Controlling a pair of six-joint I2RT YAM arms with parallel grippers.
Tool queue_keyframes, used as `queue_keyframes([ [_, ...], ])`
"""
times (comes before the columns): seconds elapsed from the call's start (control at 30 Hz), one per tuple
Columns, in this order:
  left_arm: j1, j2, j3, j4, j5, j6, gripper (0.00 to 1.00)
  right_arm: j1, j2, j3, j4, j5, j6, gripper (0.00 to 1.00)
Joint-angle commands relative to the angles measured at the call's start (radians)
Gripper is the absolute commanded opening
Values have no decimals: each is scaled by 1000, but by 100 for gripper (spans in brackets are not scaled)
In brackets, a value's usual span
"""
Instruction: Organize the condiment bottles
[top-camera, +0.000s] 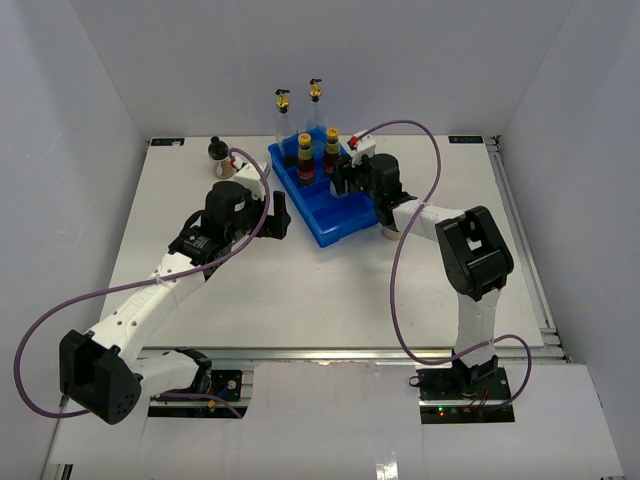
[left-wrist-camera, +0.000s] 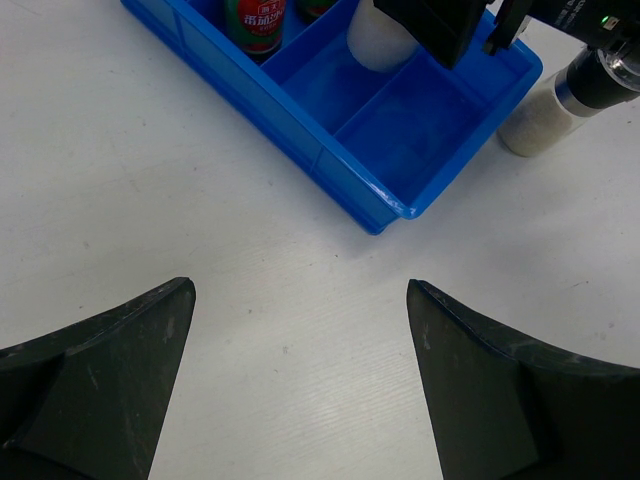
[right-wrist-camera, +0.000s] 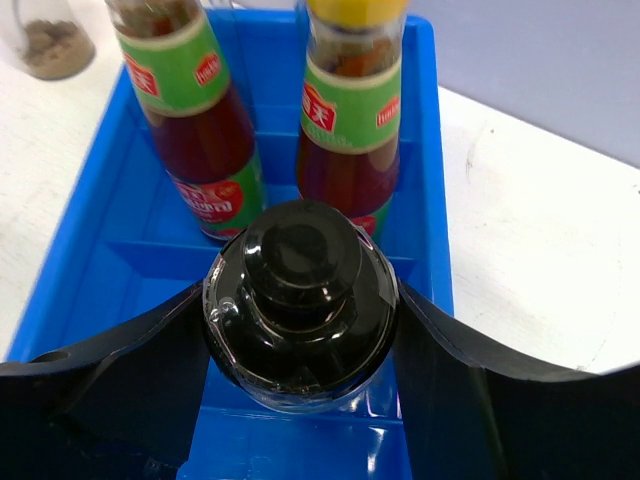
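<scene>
My right gripper (right-wrist-camera: 300, 312) (top-camera: 344, 180) is shut on a squat black-capped jar (right-wrist-camera: 298, 290) inside the middle compartment of the blue tray (top-camera: 325, 232). Two dark red sauce bottles (right-wrist-camera: 200, 130) (right-wrist-camera: 352, 130) stand in the compartment just behind it. Two tall clear bottles (top-camera: 283, 115) (top-camera: 316, 105) with gold-black spouts stand at the tray's far end. Another black-capped jar (top-camera: 218, 156) stands on the table left of the tray. My left gripper (left-wrist-camera: 300, 292) (top-camera: 278, 215) is open over bare table, left of the tray, with nothing between its fingers.
The tray's nearest compartment (left-wrist-camera: 420, 130) holds nothing. A pale jar with a dark cap (left-wrist-camera: 535, 115) stands on the table just outside the tray's near right corner, under the right arm. White walls enclose the table on three sides.
</scene>
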Motion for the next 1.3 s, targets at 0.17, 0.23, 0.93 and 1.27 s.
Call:
queue_keyframes([
  [0.17,-5,-26,2,7,9,4,98,2,32,51,162,27,-14,14],
  [0.23,-4,-24,1,8,9,4,98,2,38,48,164,25,-16,23],
  [0.93,-4,-41,-10,15,-42,5,98,6,-65,154,-129,92,-47,97],
  [1.27,258,111,198,-8,168,-111,98,5,-344,99,-552,115,-12,95],
])
